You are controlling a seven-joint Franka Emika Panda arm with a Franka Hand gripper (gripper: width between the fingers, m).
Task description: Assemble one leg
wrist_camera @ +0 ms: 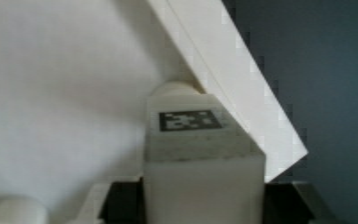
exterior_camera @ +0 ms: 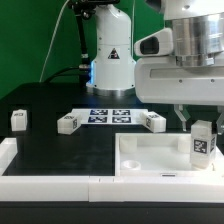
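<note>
Currently the gripper (exterior_camera: 200, 127) is clenched on one leg (exterior_camera: 203, 144), holding it upright with its tag facing outward, over the end of the square panel (exterior_camera: 150, 157) at the exterior view's right. This looks like the screwing step. Next, the leg must be screwed into its corner hole by turning and regripping. One such hole shows in the exterior view, at the panel's front-left corner. The wrist view gives only the leg's tagged face (wrist_camera: 194, 120) and the panel's edge (wrist_camera: 247, 90) slanting behind it.
</note>
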